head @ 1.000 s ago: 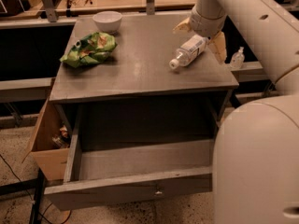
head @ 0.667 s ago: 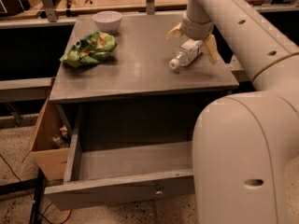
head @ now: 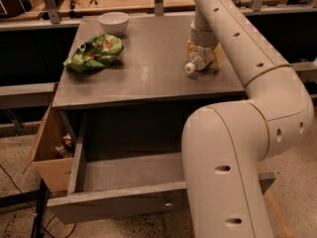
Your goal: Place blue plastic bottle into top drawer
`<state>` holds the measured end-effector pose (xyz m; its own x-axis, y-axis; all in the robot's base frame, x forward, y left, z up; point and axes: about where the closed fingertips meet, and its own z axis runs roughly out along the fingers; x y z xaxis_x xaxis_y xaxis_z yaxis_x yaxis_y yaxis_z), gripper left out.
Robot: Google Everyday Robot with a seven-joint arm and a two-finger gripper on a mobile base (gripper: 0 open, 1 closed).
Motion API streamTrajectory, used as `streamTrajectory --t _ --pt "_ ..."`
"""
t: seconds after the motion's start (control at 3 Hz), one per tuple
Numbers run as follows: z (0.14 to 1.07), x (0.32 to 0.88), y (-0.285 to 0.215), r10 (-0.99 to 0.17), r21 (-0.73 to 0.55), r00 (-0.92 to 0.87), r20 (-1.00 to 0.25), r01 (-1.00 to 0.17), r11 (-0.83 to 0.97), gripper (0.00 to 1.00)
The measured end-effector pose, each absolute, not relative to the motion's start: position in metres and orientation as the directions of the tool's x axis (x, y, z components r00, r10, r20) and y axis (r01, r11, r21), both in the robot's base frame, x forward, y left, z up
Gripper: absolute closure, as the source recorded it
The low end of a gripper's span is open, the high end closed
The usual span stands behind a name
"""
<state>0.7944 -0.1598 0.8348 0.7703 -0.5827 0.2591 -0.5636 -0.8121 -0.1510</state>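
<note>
The blue plastic bottle [head: 196, 63] lies on its side on the grey cabinet top [head: 148, 73], at the right, with its white cap pointing toward the front. My gripper [head: 203, 53] has come down over it from above. Its yellowish fingers [head: 217, 58] are on both sides of the bottle's body, but it is not yet shut on the bottle, which still rests on the top. The top drawer [head: 114, 205] is pulled out below, open and empty, with its small knob at the front. My arm hides the drawer's right part.
A green snack bag [head: 94, 52] lies at the left of the cabinet top and a white bowl [head: 113, 22] stands at the back left. A brown cardboard box [head: 47, 155] sits left of the drawer. A wooden bench runs behind.
The gripper has dropped lower over the bottle and its fingers have drawn partway in toward the bottle's sides. The bottle has turned so its cap points more toward the front.
</note>
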Motion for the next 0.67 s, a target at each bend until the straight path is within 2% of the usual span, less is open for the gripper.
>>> streamTrajectory --t 0.67 --pt "0.8388 0.7947 -0.1599 -0.582 -0.150 0.770 0.259 -0.563 -0.812 0.95"
